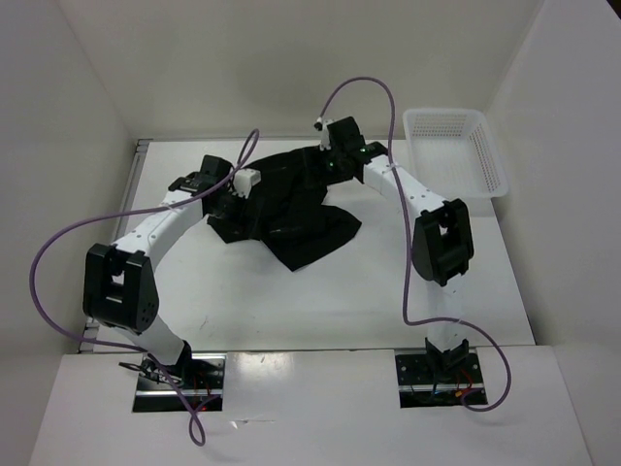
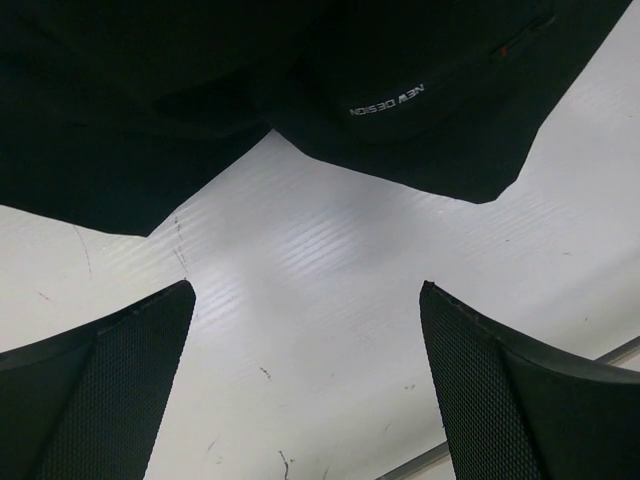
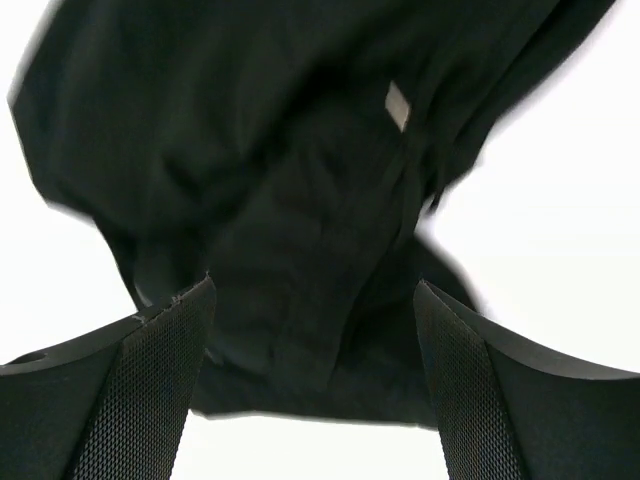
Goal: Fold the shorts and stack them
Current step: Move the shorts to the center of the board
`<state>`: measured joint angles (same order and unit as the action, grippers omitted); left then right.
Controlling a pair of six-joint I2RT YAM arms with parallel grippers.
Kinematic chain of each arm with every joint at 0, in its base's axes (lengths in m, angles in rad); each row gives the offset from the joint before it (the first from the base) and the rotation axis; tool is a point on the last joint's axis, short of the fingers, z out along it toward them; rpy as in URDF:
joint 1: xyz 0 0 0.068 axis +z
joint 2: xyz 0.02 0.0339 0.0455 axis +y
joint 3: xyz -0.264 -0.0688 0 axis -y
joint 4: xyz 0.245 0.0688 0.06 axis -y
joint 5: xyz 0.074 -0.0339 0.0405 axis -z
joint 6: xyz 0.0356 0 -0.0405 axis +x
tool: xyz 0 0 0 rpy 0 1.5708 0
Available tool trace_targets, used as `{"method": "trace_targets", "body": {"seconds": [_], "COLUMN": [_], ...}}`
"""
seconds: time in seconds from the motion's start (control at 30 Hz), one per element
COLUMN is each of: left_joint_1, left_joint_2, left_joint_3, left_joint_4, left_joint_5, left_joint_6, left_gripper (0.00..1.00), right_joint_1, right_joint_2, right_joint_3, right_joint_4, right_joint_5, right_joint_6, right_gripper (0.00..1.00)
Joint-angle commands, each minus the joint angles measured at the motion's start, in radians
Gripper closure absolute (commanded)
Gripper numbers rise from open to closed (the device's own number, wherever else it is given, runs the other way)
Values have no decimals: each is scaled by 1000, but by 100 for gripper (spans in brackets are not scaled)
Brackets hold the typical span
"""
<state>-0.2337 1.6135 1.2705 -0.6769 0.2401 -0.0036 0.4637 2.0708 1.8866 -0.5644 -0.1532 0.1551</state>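
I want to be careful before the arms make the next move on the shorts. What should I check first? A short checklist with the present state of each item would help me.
1. Left hand open: ok; only bare table shows between its fingers.
2. Right hand open: ok; its fingers stand wide apart above the shorts.
3. Right hand free of cloth: cannot tell; its view is blurred.
4. Shorts lying flat: not ok; they are a crumpled heap.
5. Basket apart from the shorts: ok; it stands at the far right.
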Motion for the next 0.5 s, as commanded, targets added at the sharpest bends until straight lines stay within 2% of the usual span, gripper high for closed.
{"method": "trace_targets", "body": {"seconds": [0.0,0.07,0.17,0.23,0.4,0.47], "left_joint_1": [2,2,-9,-9,-9,-9], "left_joint_2": [9,20,31,31,31,20], "left_joint_3": [-14,-14,-14,-23,-46,-65], "left_joint_4": [10,19,28,37,37,37], "left_joint_5": [15,25,25,25,15,15], "left_joint_6": [4,4,4,4,4,4], "left_gripper": [0,0,0,0,0,0], "right_joint_1": [4,4,4,4,15,15], "right_joint_2": [-109,-147,-159,-159,-100,-84], "right_joint_3": [-165,-263,-337,-348,-311,-293], "right_joint_4": [-3,6,30,40,77,77], "right_joint_5": [-87,-187,-220,-249,-246,-246], "right_joint_6": [-78,-89,-98,-123,-175,-206], "right_gripper": [15,15,15,12,12,16]}}
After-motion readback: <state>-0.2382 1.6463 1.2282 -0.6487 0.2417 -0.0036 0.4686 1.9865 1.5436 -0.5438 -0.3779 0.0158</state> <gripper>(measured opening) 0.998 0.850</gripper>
